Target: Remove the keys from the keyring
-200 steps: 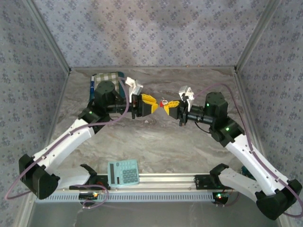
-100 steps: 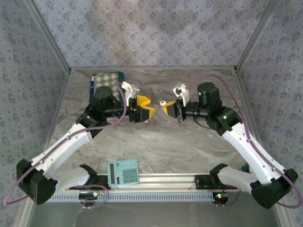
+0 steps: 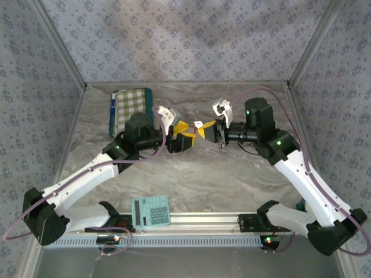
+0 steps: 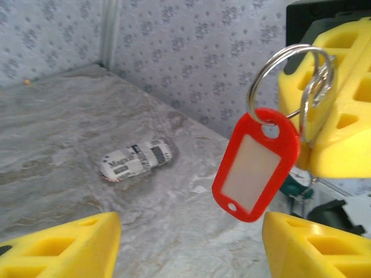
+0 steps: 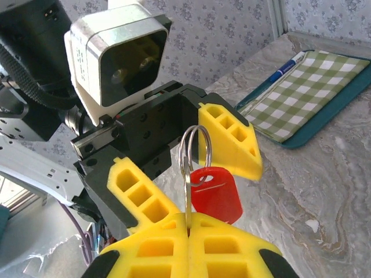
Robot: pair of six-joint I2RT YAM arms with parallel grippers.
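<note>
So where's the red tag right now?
In the left wrist view the red tag hangs from a ring held by the right gripper, in mid-air just ahead of the open left gripper.

Left gripper (image 3: 186, 135) points to 3 o'clock, fingers apart. Right gripper (image 3: 200, 131) faces it, pointing to 9 o'clock, fingers pressed on the keyring (image 4: 316, 87).

— what's around you?
— walls (image 3: 185, 35) on three sides of me, papered pale blue-grey with a small flower print, joined by bare metal corner posts (image 3: 62, 49).
— and under you?
— a table (image 3: 220, 185) with a grey marbled top, and a ribbed aluminium rail (image 3: 203, 218) along my near edge. the light is soft and even.
</note>
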